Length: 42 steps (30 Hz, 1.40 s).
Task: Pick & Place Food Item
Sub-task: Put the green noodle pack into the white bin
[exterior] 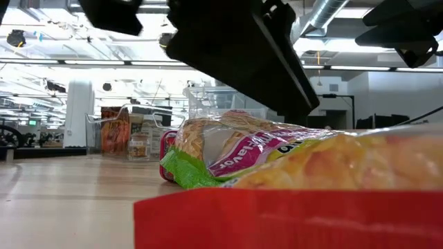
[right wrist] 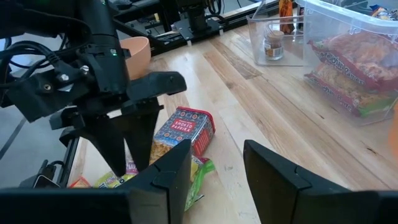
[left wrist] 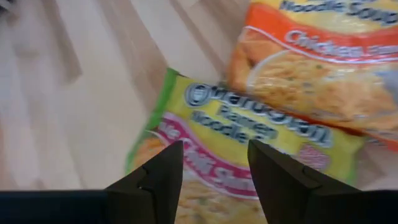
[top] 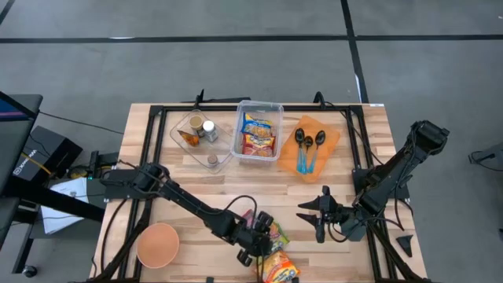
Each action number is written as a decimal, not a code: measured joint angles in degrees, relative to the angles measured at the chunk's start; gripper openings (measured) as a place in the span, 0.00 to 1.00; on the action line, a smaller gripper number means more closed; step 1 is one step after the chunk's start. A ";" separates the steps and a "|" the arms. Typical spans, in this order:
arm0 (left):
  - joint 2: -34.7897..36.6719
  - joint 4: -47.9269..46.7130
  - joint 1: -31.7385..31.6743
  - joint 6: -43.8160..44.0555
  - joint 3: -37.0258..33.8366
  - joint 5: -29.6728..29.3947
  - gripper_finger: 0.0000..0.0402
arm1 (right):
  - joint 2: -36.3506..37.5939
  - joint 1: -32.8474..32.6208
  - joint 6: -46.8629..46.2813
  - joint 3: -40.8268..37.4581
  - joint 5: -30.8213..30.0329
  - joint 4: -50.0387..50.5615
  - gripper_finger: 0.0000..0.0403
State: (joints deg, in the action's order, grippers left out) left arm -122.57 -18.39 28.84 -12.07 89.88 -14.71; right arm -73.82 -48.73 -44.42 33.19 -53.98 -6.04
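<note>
A ramen packet [left wrist: 249,134] with a green edge and a yellow and pink face lies near the table's front edge [top: 277,234]. One end rests by a red spice tin [right wrist: 186,124]. An orange chicken noodle packet [top: 279,270] lies just nearer the front. My left gripper [left wrist: 214,180] is above the green-edged packet and is part open. My right gripper [right wrist: 217,180] hovers open to the right [top: 321,216], pointing toward the packets, with nothing between its fingers. My left gripper hovers above the ramen packet's printed top face [left wrist: 214,165] near one end, with the wrapper showing between its two fingers. The fingers [right wrist: 127,149] slant down toward it from above. The packet still lies on the table.
At the back stand a clear bin [top: 259,130] with more noodle packets, a clear container [top: 200,134] of small jars and an orange tray [top: 314,145] with spoons. A peach bowl [top: 157,244] sits at the front left.
</note>
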 joint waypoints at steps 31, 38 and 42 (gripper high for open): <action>-0.18 0.78 -2.97 4.18 -3.40 6.76 0.35 | 0.00 0.00 -0.14 0.00 0.02 0.00 0.36; 0.07 4.10 -3.50 1.81 -3.64 5.57 0.22 | 0.00 0.00 -0.07 0.00 0.06 0.02 0.36; 0.09 3.36 -4.03 0.43 -3.64 6.20 0.05 | 0.00 0.00 -0.09 0.00 0.11 0.02 0.36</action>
State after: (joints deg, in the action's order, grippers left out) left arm -122.48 -15.03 24.81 -11.64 86.24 -8.52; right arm -73.82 -48.73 -44.51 33.19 -53.87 -6.02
